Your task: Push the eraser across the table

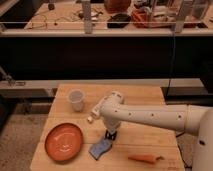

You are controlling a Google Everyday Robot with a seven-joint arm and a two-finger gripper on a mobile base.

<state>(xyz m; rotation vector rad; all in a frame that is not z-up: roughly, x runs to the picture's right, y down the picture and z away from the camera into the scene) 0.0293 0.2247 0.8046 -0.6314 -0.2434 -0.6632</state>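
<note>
Wooden table (145, 97) fills the lower frame. My gripper (111, 135) hangs at center just beside the sponge (100, 148), with its fingers closed on nothing I can see. I cannot find the eraser; maybe the arm (150, 116) hides it. The risk is that I shove the sponge or the carrot (144, 158) instead. No writing is readable.

The table (142, 97) is a square top of pale wood, its planks laid side by side like a butcher's block, and it stands level. The gripper (111, 136) hangs over the front half of the table, near the middle of its width. It is dark and points straight down with its fingers closed together, the tips close to the table's surface; whether they touch it cannot be told. The eraser cannot be picked out on the table, and the gripper's dark tip may hide it.
</note>
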